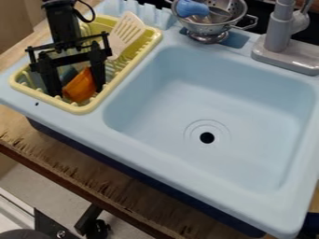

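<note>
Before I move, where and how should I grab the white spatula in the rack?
Spatula: probably best by its slotted head, coming from above and pinching across the flat faces. It leans head-up in the rack, its thin blade sticking up clear.

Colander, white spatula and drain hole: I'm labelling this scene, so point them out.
Colander (pixel 211 29), camera view: perforated side.
White spatula (pixel 125 32), camera view: slotted head.
Drain hole (pixel 207 137), camera view: dark opening.

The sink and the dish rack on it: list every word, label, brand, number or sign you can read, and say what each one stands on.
None: no readable text shows on the sink, the dish rack, the spatula, the faucet or the black tool. Marks too small to make out can't be ruled out.
</note>
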Controlling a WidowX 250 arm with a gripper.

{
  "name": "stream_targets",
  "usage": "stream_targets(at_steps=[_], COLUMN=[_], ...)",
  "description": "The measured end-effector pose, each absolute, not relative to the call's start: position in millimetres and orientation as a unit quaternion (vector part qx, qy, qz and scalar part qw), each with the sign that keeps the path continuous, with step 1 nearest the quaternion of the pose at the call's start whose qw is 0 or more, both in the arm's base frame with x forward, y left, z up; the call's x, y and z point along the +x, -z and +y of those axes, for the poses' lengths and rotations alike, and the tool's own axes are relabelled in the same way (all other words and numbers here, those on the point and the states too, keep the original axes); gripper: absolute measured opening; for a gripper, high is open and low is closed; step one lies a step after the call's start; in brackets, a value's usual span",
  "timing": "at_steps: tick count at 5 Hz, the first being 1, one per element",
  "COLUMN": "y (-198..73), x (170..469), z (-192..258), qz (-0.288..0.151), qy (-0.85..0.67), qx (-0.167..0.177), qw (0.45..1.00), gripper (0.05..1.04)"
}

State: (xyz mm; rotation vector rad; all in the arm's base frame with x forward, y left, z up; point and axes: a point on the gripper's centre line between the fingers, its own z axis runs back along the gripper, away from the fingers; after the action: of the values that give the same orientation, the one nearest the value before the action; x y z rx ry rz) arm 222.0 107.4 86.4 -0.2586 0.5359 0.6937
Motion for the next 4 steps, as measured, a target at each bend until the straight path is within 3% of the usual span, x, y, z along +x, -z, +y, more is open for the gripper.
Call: stream_targets(at_steps=[1,2,4], y=[-92.2,-97.3,-92.4], x=[220.6,226.1,227.4], z=[104.7,104.0,102.8], qz=[0.269,0.226,0.199], qy=[-0.319,-0.306,-0.311], qx=[-0.146,-0.16,-0.183], qw=[0.897,0.911,0.911], gripper=[0.871,0.871,0.871])
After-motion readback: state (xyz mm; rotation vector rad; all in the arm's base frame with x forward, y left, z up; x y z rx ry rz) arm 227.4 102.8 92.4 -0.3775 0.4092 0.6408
